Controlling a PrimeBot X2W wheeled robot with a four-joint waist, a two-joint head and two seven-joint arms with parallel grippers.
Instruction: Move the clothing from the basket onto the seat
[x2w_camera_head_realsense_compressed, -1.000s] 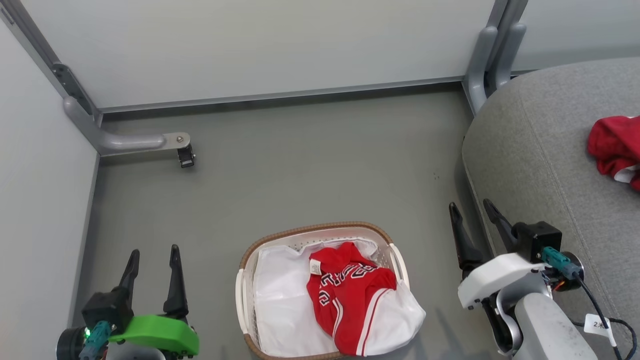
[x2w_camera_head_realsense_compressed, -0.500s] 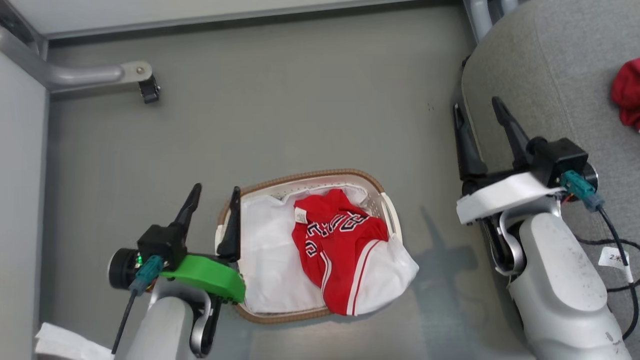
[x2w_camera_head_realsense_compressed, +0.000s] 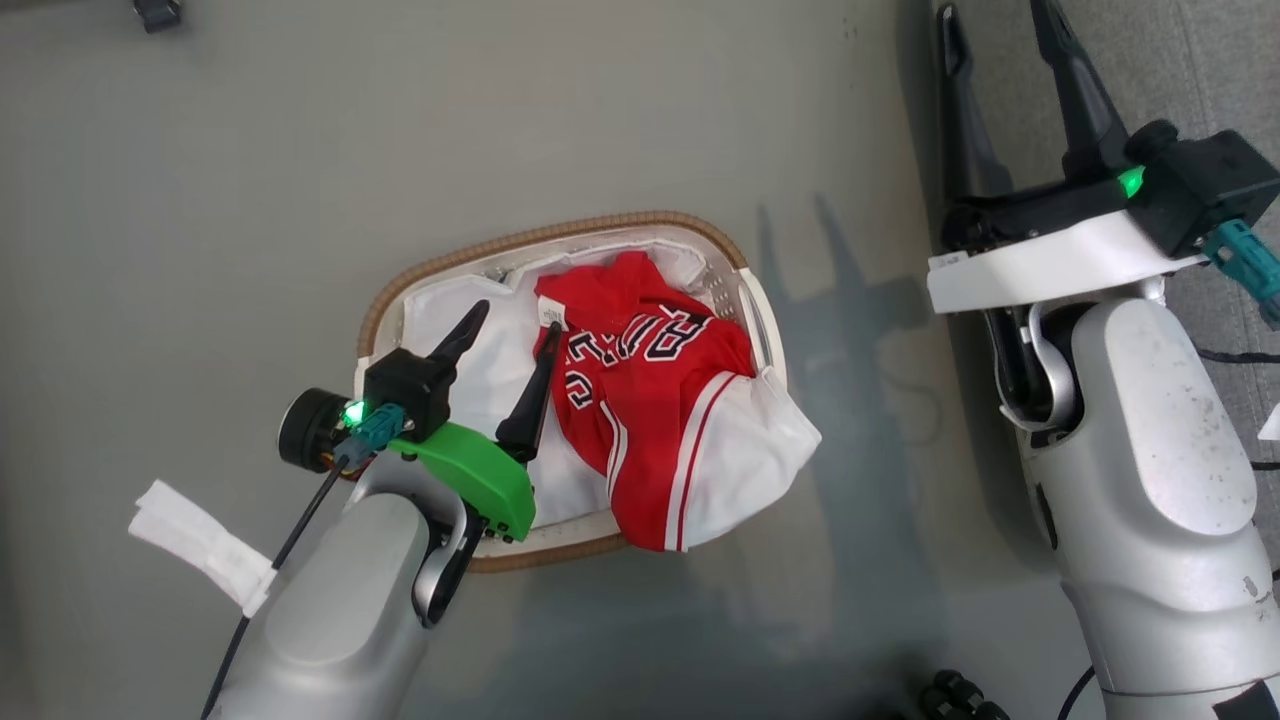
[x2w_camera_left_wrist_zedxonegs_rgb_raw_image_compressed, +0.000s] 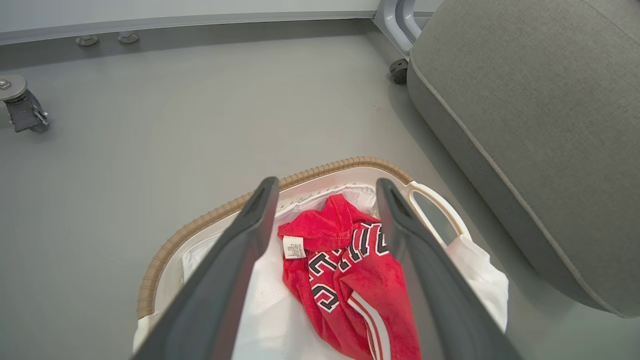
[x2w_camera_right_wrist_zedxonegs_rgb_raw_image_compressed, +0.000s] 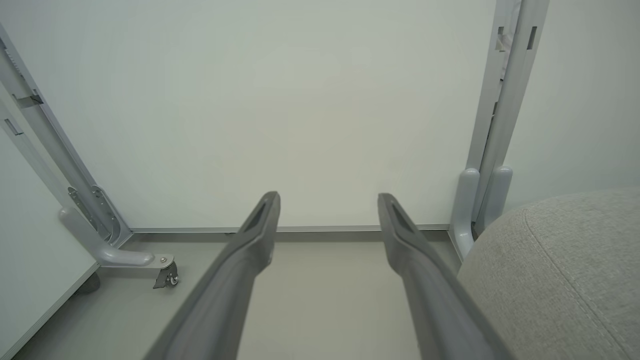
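Observation:
A red-and-white jersey (x2w_camera_head_realsense_compressed: 650, 400) with black lettering lies crumpled in the oval white basket (x2w_camera_head_realsense_compressed: 560, 225), on its white cloth liner (x2w_camera_head_realsense_compressed: 440, 310). My left gripper (x2w_camera_head_realsense_compressed: 515, 320) hangs open over the basket's left half, its right finger just beside the jersey's collar tag. In the left wrist view, the jersey (x2w_camera_left_wrist_zedxonegs_rgb_raw_image_compressed: 350, 265) shows between and below the open left gripper (x2w_camera_left_wrist_zedxonegs_rgb_raw_image_compressed: 327, 182), inside the brown woven rim of the basket (x2w_camera_left_wrist_zedxonegs_rgb_raw_image_compressed: 320, 170). My right gripper (x2w_camera_head_realsense_compressed: 993, 15) is open and empty at the edge of the grey seat (x2w_camera_head_realsense_compressed: 1200, 60), to the basket's right. It (x2w_camera_right_wrist_zedxonegs_rgb_raw_image_compressed: 328, 196) points at the wall.
The big grey seat (x2w_camera_left_wrist_zedxonegs_rgb_raw_image_compressed: 525, 125) stands close to the basket's right side. Pale partition panels (x2w_camera_right_wrist_zedxonegs_rgb_raw_image_compressed: 300, 100) on a grey frame with a caster (x2w_camera_right_wrist_zedxonegs_rgb_raw_image_compressed: 167, 277) close off the far side. A white tag (x2w_camera_head_realsense_compressed: 200, 540) hangs from my left arm's cable.
The head camera has tilted down. My left gripper has moved from beside the basket's left rim to over the liner, next to the jersey. Both grippers have stayed open.

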